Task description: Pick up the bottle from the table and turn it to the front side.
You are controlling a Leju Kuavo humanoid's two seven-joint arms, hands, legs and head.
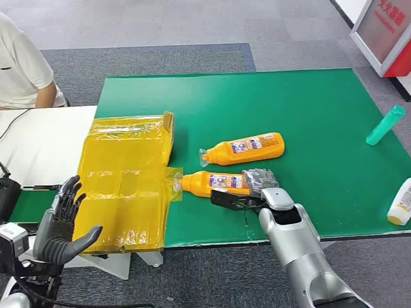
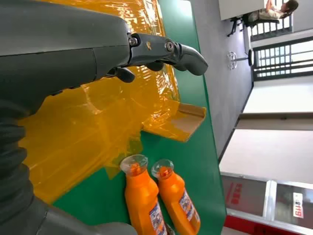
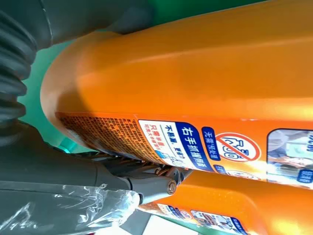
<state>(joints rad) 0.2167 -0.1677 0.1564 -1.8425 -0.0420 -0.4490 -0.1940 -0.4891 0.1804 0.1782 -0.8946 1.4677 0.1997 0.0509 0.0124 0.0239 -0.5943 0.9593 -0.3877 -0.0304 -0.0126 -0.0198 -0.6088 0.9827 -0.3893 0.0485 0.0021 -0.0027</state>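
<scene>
Green worktop (image 1: 310,115), flat, matte felt-like surface. Two orange plastic bottles lie on their sides near its middle, necks pointing left, clear caps.

Near bottle (image 1: 213,183): smooth glossy body, printed label with blue and white panels facing up and toward the robot. Its base end is covered by the right hand (image 1: 252,189), a grey ribbed cover with dark fingers. In the right wrist view the bottle (image 3: 191,83) sits tight between the grey thumb on one side and a dark finger (image 3: 147,186) on the other; the hand is clasped around the bottle's base end. The bottle rests on the worktop as far as the head view shows.

Far bottle (image 1: 244,147): same shape and colour, lying just beyond the near one, slightly tilted, label up. The two are close but apart in the head view.

Left of the bottles: a cardboard box (image 1: 126,186) wrapped in crinkled yellow translucent film, flattened, reflective, with a loose flap at its far right corner.

Left hand (image 1: 60,224): hovers off the near left edge of the worktop, fingers spread apart, holding nothing. Left wrist view shows its dark finger (image 2: 173,51) extended above the yellow film.

Right side: a teal cylindrical tube (image 1: 385,125) standing at the far right edge; a white bottle (image 1: 401,202) at the near right edge.

A person in a white shirt (image 1: 19,64) sits at far left.
</scene>
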